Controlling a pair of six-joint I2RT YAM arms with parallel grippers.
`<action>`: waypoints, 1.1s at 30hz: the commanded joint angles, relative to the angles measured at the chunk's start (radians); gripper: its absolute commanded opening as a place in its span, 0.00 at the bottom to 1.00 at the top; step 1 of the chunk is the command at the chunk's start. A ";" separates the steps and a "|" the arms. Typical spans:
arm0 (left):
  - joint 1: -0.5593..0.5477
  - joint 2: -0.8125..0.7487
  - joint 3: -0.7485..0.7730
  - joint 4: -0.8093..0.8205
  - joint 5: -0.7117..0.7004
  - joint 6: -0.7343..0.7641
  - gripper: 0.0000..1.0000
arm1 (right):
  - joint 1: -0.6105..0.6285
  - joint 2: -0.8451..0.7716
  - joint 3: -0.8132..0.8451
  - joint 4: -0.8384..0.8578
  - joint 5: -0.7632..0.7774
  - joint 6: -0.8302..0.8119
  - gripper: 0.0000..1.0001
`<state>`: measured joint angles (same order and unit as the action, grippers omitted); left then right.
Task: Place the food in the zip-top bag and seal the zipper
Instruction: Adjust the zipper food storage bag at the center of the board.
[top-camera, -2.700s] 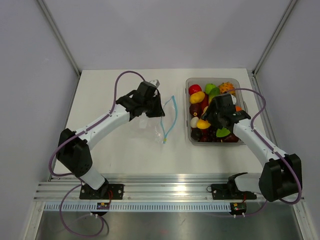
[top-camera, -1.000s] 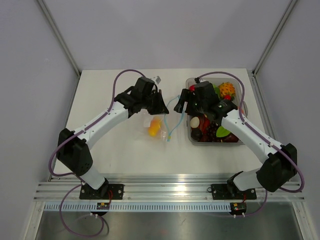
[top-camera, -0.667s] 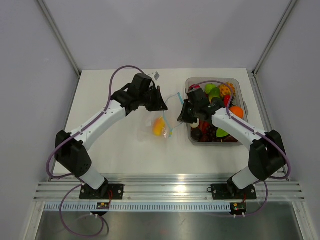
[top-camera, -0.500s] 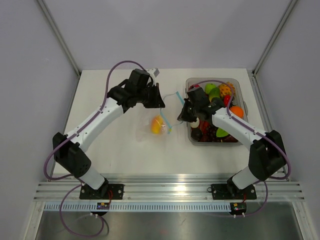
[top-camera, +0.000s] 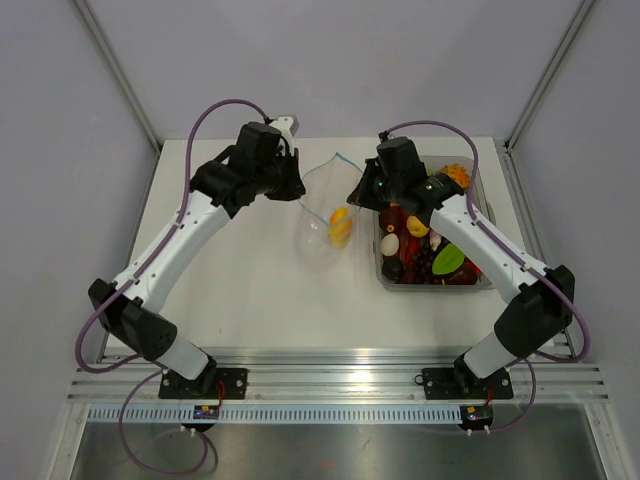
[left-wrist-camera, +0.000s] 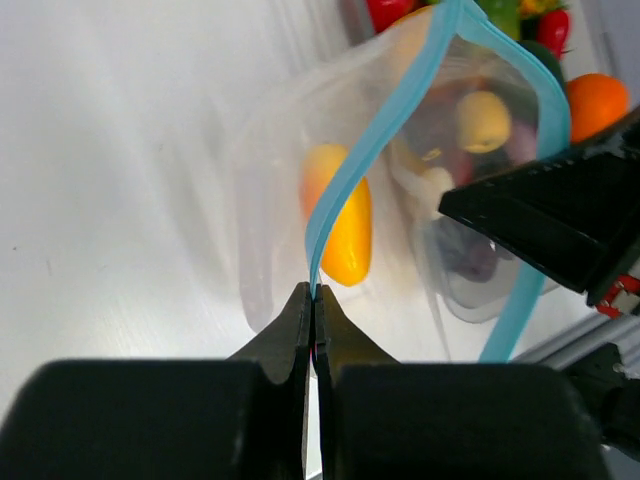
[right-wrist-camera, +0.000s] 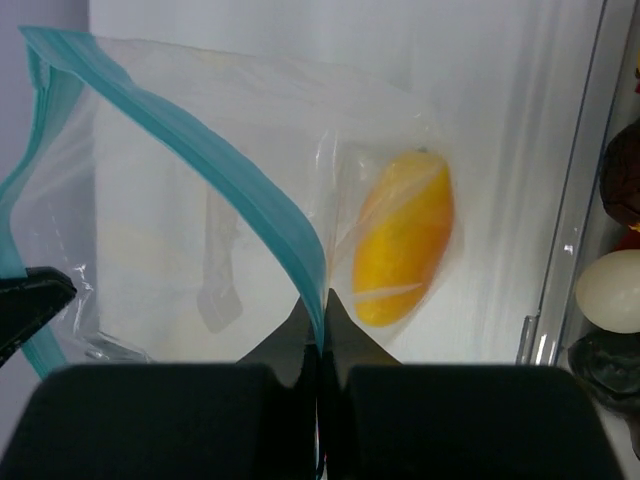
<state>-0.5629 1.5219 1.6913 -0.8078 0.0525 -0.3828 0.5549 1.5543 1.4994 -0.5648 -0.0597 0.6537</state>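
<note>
Top external view gives me both arms meeting over the middle of the table (top-camera: 230, 290), with the clear bag (top-camera: 318, 240) held between them, mouth upward. I can't tell whether its bottom rests on the table.

Left claw (left-wrist-camera: 312, 300) is pressed together, pinching the blue zipper strip (left-wrist-camera: 372, 148) partway along one side of the mouth. Right claw (right-wrist-camera: 322, 303) is pinched tight on the strip partway along the other side. Between the two pinches the mouth gapes, the two sides of the strip bowed apart, so it is not sealed.

Inside the bag I see one yellow fruit (right-wrist-camera: 405, 235), low against the plastic. The other toy food (top-camera: 446, 258) sits in the clear tub (top-camera: 430, 286) on the right, just beside the bag.
</note>
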 joint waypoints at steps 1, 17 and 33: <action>0.015 0.104 0.019 -0.018 -0.059 0.039 0.00 | -0.015 0.065 -0.031 -0.078 0.037 -0.048 0.00; -0.015 0.021 0.048 -0.071 -0.100 -0.007 0.00 | -0.041 0.127 -0.011 -0.103 -0.095 -0.095 0.45; -0.040 0.054 0.045 -0.056 -0.128 0.035 0.00 | -0.250 -0.221 -0.087 -0.247 0.019 -0.229 0.87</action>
<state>-0.5995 1.6001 1.7481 -0.9180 -0.0551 -0.3557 0.3191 1.4040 1.5032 -0.7555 -0.1394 0.4152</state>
